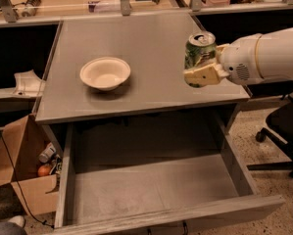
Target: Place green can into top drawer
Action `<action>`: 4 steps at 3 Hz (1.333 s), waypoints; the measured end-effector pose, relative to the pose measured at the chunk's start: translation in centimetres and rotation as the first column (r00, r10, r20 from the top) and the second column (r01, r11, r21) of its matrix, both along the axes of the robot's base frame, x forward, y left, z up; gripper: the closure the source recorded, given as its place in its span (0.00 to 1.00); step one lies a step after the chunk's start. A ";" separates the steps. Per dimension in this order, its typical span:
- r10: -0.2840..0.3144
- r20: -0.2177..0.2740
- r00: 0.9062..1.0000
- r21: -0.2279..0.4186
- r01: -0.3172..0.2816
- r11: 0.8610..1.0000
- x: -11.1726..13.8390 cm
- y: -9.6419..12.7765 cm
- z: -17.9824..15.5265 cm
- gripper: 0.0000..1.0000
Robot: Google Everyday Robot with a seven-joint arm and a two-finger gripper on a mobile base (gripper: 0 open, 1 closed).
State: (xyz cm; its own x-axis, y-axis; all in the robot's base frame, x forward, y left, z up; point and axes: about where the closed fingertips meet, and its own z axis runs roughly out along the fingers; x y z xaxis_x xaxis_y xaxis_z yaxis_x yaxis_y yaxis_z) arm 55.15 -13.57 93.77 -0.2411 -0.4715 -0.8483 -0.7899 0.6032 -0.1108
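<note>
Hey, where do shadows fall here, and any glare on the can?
Camera view: the bowl throws a soft shadow on its near side; the top drawer is dark at the back under the tabletop, lit in front; the green can, gripped by the claw over the tabletop's right side, glints on its silver top.
</note>
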 end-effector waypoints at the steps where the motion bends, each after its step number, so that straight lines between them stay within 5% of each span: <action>1: -0.001 0.003 1.000 0.003 0.001 1.000 0.0 0.1 -0.2 1.00; 2: -0.014 0.014 1.000 0.016 0.013 1.000 -0.3 0.2 -1.2 1.00; 3: -0.056 -0.017 0.998 0.054 0.057 0.997 -4.6 0.1 -2.3 1.00; 4: -0.063 -0.003 0.998 0.049 0.063 0.997 -4.3 0.2 -2.2 1.00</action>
State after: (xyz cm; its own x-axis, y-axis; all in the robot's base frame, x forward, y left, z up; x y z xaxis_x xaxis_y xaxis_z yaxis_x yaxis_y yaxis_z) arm 50.86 -13.38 91.57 -0.2699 -0.4129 -0.8699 -0.7502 0.6565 -0.0789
